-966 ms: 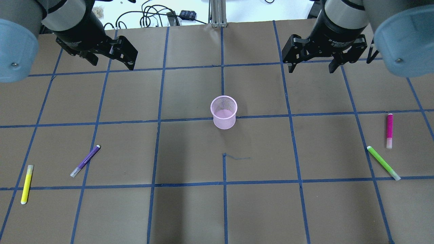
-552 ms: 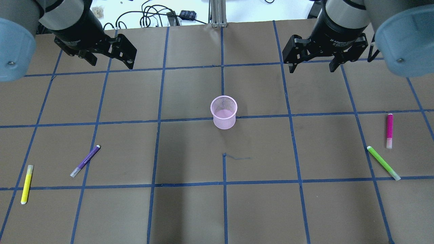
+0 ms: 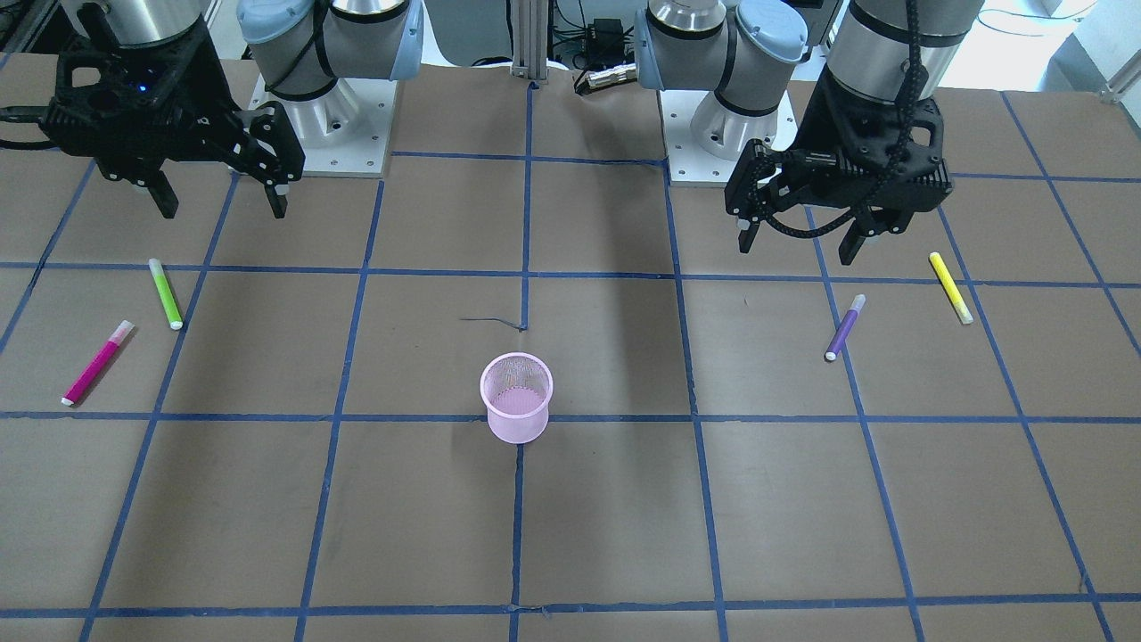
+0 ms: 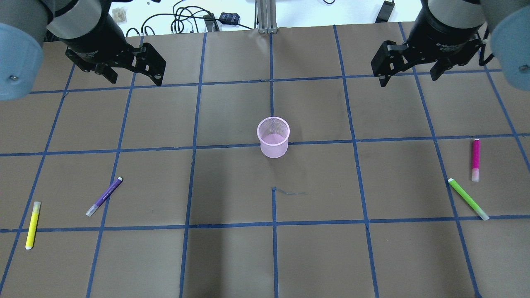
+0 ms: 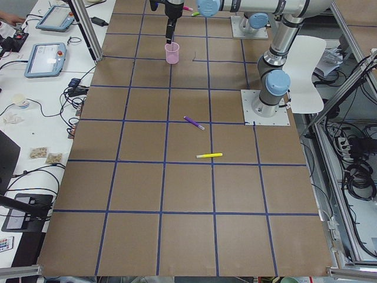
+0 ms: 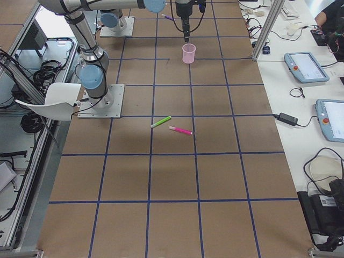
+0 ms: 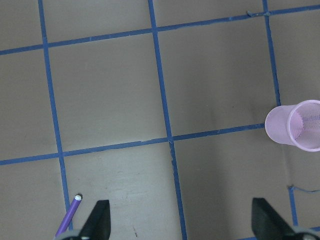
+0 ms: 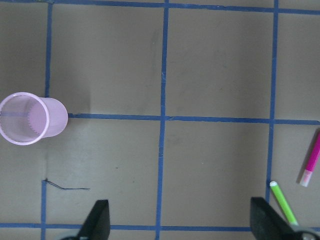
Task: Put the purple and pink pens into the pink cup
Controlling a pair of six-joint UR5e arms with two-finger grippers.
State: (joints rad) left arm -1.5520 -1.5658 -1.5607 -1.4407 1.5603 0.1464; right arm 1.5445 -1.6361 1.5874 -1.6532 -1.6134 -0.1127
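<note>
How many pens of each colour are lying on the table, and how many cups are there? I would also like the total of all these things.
Purple pen: 1
Pink pen: 1
Yellow pen: 1
Green pen: 1
Pink cup: 1
Total: 5 things (4 pens and 1 cup)

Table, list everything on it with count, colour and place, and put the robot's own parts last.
pink cup: one, pink mesh, upright at the table's middle, empty
purple pen: one, purple, lying on the robot's left side
yellow pen: one, yellow, lying further left than the purple pen
pink pen: one, magenta, lying on the robot's right side
green pen: one, green, beside the pink pen, not touching it
table: one, brown with a blue tape grid
left gripper: one, black, open, empty, above the table
right gripper: one, black, open, empty, above the table
</note>
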